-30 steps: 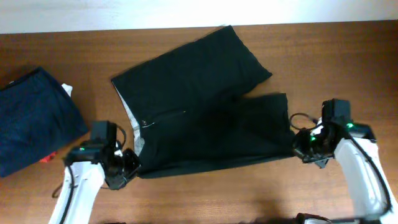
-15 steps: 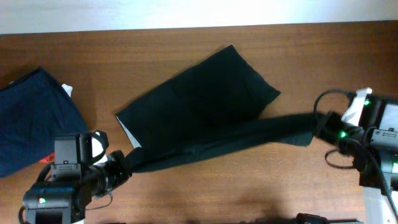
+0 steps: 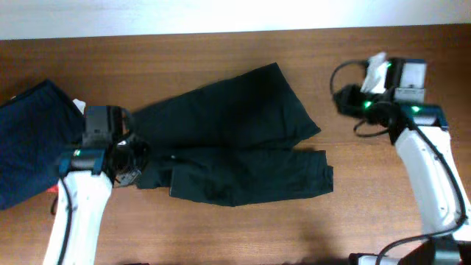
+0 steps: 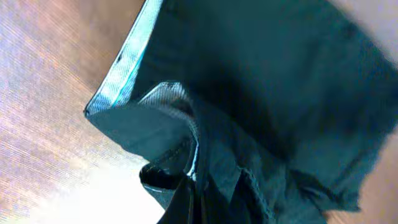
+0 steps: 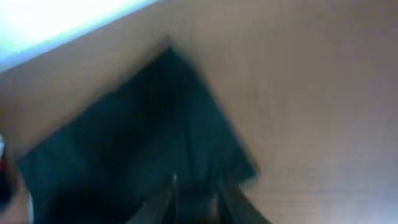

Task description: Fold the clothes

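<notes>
The black shorts (image 3: 235, 140) lie in the middle of the table, with the two legs spread apart. My left gripper (image 3: 132, 158) is at their waist end and is shut on the fabric. In the left wrist view the whitish waistband lining (image 4: 127, 68) shows, and bunched black cloth sits between my closed fingers (image 4: 194, 202). My right gripper (image 3: 340, 99) hovers off the shorts, just right of the upper leg's hem. In the blurred right wrist view its fingers (image 5: 199, 208) stand apart and empty, with the shorts (image 5: 137, 137) ahead of them.
A navy blue folded garment (image 3: 37, 147) lies at the left edge, with a red bit (image 3: 55, 189) under it and a small white piece (image 3: 79, 107) at its corner. The table's back edge meets a white wall (image 3: 221, 15).
Both arms lifted the front edge of the shorts. The right gripper let go and moved to the back right. The left gripper moved back and still holds.
</notes>
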You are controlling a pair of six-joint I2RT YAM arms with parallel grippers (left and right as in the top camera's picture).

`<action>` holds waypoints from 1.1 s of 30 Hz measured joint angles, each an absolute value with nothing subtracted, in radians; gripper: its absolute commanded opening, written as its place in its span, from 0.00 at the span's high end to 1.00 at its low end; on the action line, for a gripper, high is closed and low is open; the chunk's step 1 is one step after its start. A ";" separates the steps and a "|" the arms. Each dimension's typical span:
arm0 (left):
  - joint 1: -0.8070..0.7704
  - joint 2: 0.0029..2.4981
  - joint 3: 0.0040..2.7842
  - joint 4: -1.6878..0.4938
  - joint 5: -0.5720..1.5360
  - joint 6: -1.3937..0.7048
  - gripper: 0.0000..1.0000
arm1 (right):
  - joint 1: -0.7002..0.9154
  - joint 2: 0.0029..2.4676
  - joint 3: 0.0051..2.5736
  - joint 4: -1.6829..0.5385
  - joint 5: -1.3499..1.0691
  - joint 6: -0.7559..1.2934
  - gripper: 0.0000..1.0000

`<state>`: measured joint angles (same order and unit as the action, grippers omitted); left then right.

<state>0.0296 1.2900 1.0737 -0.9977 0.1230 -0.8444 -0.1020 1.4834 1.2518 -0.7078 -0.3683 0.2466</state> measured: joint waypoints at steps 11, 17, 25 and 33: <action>0.030 1.369 1.074 -0.981 0.118 -0.831 0.99 | -0.104 1.482 1.215 -1.302 -0.302 0.266 0.40; 0.030 1.369 1.074 -0.983 0.119 -0.812 0.99 | -0.087 1.478 0.962 -1.148 -0.340 0.247 0.44; 0.030 1.369 1.074 -0.983 0.119 -0.807 0.99 | -0.085 1.478 0.717 -0.844 -0.498 0.180 0.46; 0.030 1.369 1.074 -0.982 0.119 -0.805 0.99 | -0.085 1.478 0.673 -0.685 -0.514 0.179 0.46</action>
<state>0.0303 1.3693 1.0737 -0.9825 0.1188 -0.8055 -0.0853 1.4784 0.6727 -0.6849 -0.5140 0.1795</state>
